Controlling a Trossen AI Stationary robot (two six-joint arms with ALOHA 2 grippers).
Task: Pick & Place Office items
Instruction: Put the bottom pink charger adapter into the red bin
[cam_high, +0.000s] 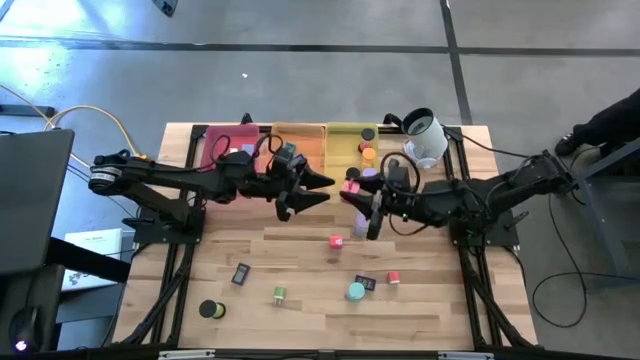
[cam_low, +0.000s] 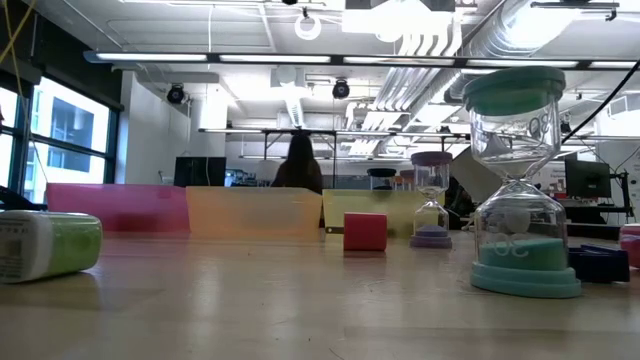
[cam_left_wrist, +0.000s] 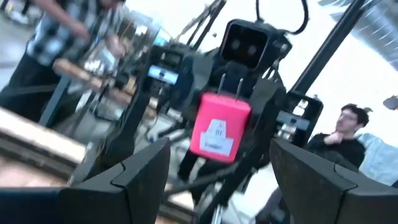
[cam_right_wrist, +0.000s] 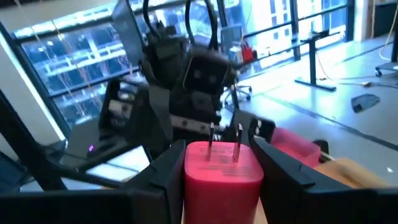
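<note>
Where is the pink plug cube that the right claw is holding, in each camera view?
High view: pink plug cube at mid-table, in the right claw.
Low view: not in it; the red cube on the table is another piece.
Left wrist view: centre, prongs up.
Right wrist view: bottom centre, between that claw's fingers.
Shared landmark: the right claw gripping it.

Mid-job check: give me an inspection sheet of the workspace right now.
Surface: wooden table, items scattered on it.
Job's things: pink charger held off the table; pink cube, green cylinder, teal hourglass loose.
Clutter: white device beside yellow tray.
Tools: left tool open, facing the charger; right tool shut on it.
Cables: floor cable left of table.
Surroundings: person beyond the table.
</note>
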